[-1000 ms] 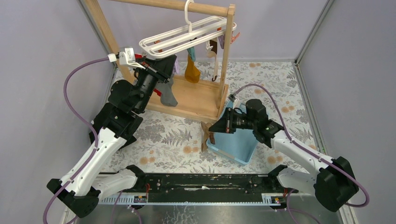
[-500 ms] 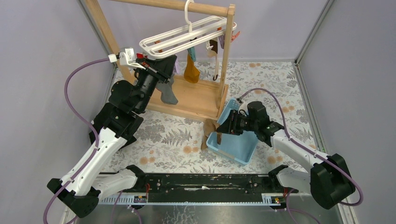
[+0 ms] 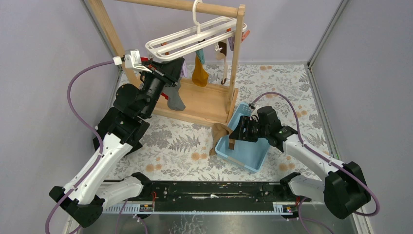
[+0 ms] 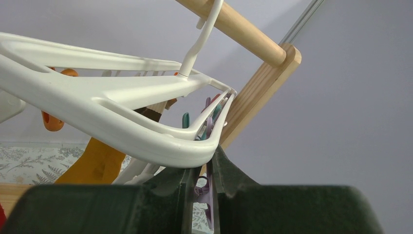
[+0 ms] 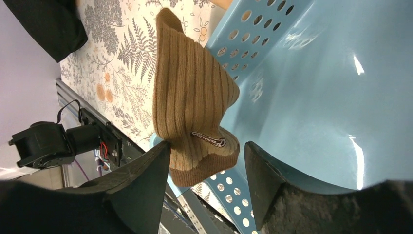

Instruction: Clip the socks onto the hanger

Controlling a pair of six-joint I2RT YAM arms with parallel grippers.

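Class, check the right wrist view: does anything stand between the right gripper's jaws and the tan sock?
Nothing visible does. The tan sock drapes over the perforated wall of the blue basket, and its cuff end lies uncovered in the gap between the open jaws of the right gripper.

Free passage lies over the floral tablecloth (image 3: 170,141), left of the perforated blue plastic basket (image 3: 248,157). The right gripper (image 5: 204,168), jaws wide, faces a tan ribbed sock (image 5: 192,107) draped on the basket rim, with the basket wall close beside one finger. The left gripper (image 4: 199,170) sits just under the white plastic hanger frame (image 4: 122,131), with the wooden stand post (image 4: 258,87) beyond. A purple clip (image 4: 207,204) shows beyond its narrow finger gap, which holds the frame's edge.
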